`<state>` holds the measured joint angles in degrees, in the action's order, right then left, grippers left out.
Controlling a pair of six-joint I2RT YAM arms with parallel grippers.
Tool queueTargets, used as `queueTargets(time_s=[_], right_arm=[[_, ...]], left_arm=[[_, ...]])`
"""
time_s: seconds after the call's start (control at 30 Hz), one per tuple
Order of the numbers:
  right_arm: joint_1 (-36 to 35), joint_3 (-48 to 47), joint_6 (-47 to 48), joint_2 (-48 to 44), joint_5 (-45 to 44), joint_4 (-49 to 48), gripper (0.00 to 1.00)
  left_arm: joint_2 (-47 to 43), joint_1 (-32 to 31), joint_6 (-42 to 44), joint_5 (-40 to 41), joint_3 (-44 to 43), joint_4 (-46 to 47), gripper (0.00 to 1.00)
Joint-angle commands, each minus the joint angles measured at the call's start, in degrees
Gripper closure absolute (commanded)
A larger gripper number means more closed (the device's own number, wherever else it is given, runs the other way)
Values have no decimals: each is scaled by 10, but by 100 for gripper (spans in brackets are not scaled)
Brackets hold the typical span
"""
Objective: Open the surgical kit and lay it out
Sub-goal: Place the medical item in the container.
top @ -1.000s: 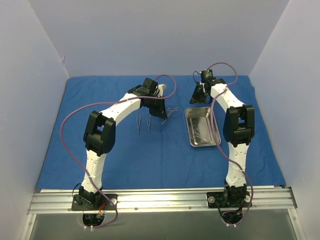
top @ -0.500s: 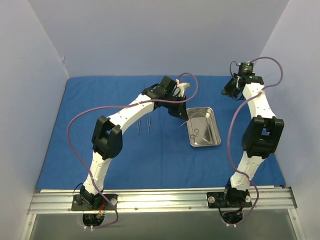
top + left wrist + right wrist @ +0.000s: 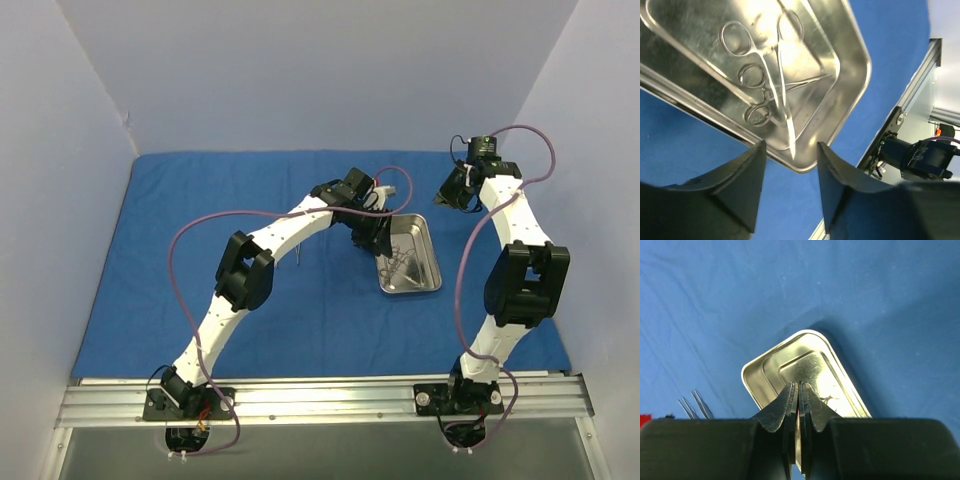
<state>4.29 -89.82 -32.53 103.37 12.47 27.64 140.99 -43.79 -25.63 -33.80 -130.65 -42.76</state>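
Note:
The deep-blue drape [image 3: 200,210] lies spread flat over the table. The steel tray [image 3: 418,240] sits on it right of centre, with silver ring-handled instruments [image 3: 400,264] inside. My left gripper [image 3: 384,236] hovers over the tray's left edge, open and empty. In the left wrist view my left gripper [image 3: 790,150] stands above the tray [image 3: 855,70], and two crossed instruments [image 3: 765,87] lie in it. My right gripper [image 3: 450,190] is raised behind the tray. In the right wrist view it [image 3: 799,387] is shut on nothing, with the tray [image 3: 805,362] below.
Thin instruments [image 3: 298,257] lie on the drape left of the tray, partly hidden by the left arm; their tips also show in the right wrist view [image 3: 695,407]. Pale walls enclose the table on three sides. The metal base rail [image 3: 320,398] runs along the near edge.
My left gripper has moved right from the instruments on the drape to above the tray's left edge. My right gripper has swung up and right, away from the tray's far edge.

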Motion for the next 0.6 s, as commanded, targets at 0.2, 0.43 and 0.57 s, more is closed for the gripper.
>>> queueTargets(time_s=[0.2,0.43,0.57], right_arm=[[-68,5,36,2,6,59,89],[-122,39,42,33,-9,86,85],[-122,54,91,37,-47,109,69]], left_arm=[[-47,10,28,-13,-37,-20,37],[-233,77,81,73,135,-17,38],[-322,128,80,80,237,4,38]])
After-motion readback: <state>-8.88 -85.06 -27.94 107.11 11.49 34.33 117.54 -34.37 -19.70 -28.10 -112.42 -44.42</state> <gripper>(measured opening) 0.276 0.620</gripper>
